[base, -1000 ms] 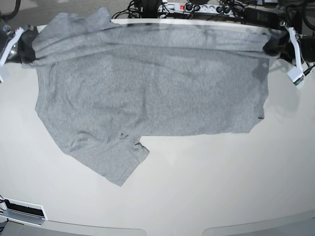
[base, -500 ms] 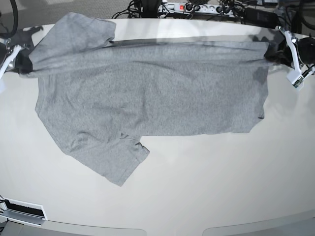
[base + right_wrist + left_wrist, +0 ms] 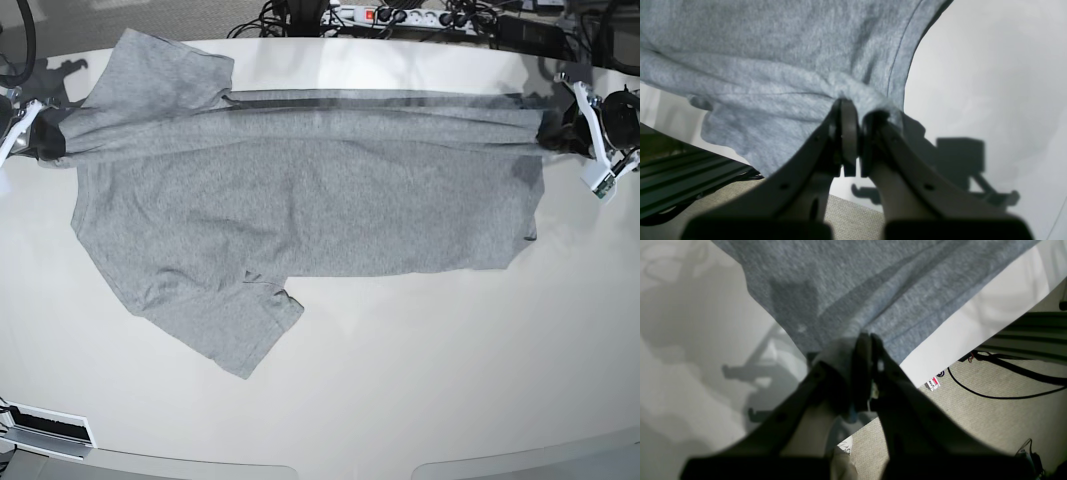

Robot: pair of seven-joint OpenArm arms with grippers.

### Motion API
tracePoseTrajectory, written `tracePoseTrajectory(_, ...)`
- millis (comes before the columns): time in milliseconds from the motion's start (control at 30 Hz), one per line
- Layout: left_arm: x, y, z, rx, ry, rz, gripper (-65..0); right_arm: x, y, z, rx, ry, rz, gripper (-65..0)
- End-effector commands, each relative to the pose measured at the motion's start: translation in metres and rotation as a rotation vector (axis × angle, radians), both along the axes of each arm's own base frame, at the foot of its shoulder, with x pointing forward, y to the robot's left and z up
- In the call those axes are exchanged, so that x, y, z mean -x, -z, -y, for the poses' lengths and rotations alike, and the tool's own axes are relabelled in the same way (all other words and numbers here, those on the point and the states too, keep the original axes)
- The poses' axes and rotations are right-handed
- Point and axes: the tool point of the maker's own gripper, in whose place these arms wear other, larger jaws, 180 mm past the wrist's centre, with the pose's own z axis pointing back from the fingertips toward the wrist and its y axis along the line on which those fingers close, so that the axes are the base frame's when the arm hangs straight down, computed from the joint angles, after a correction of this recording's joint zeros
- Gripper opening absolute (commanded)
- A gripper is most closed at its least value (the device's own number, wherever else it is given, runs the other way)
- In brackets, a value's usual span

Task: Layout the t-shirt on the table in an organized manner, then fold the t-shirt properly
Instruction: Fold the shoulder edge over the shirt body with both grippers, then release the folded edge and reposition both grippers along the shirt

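Grey heathered t-shirt (image 3: 300, 200) lies spread across the far half of the white bench (image 3: 420, 380), its far edge lifted and stretched taut between the two arms. Left tool (image 3: 867, 340) is clamped tight on one corner of the fabric; right tool (image 3: 857, 110) pinches the opposite corner. One sleeve points toward the near side, flat on the bench.

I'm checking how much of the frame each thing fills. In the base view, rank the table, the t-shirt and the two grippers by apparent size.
1. the table, largest.
2. the t-shirt.
3. the left gripper and the right gripper: both small at the edges, partly cut off, too alike to rank.
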Motion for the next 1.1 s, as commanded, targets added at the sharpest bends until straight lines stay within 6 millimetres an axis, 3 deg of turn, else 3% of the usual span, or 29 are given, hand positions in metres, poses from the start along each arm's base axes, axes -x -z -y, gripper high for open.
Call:
tracePoseTrajectory(0,-0.009,-0.009,-0.005,-0.017,0.009,0.036,-65.0,-0.014,-0.015,0.006,0.013,-0.005,0.058,-63.0)
tracePoseTrajectory(67,-0.014,-0.009,-0.01,-0.053,0.015,0.047,-64.6,-0.02,-0.019,0.007,0.023,-0.006,0.072,-48.7)
tracePoseTrajectory(133,-0.021,-0.01,-0.018,-0.098,0.006,0.062,-52.3,-0.026,-0.02,0.015,0.05,0.027,0.069,-35.6)
tracePoseTrajectory(233,-0.032,-0.013,-0.032,-0.143,-0.09,0.082,-34.9,-0.033,-0.023,0.021,0.069,0.048,0.065,-32.6)
tracePoseTrajectory(300,-0.037,-0.014,-0.038,-0.168,-0.117,0.091,-29.5,-0.034,-0.024,0.019,0.066,0.035,0.054,-32.6)
tracePoseTrajectory(400,-0.036,-0.013,-0.039,-0.173,-0.12,0.09,-29.4,-0.027,-0.025,0.003,0.004,-0.032,0.031,-32.7)
tracePoseTrajectory(533,-0.036,-0.014,-0.038,-0.165,-0.121,0.09,-29.4,-0.002,-0.02,-0.023,-0.149,-0.073,-0.041,-32.7)
tracePoseTrajectory(700,-0.037,-0.014,-0.034,-0.14,-0.126,0.091,-29.4,0.04,0.005,-0.043,-0.235,-0.039,-0.137,-32.6)
tracePoseTrajectory(800,-0.037,-0.015,-0.03,-0.115,-0.13,0.092,-29.4,0.053,0.016,-0.057,-0.276,-0.009,-0.16,-32.6)
tracePoseTrajectory(967,-0.037,-0.015,-0.029,-0.105,-0.132,0.092,-29.4,0.067,0.046,-0.059,-0.235,0.075,-0.193,-30.2)
tracePoseTrajectory(1067,-0.037,-0.015,-0.029,-0.106,-0.131,0.092,-29.4,0.07,0.061,-0.049,-0.221,0.147,-0.211,-30.2)
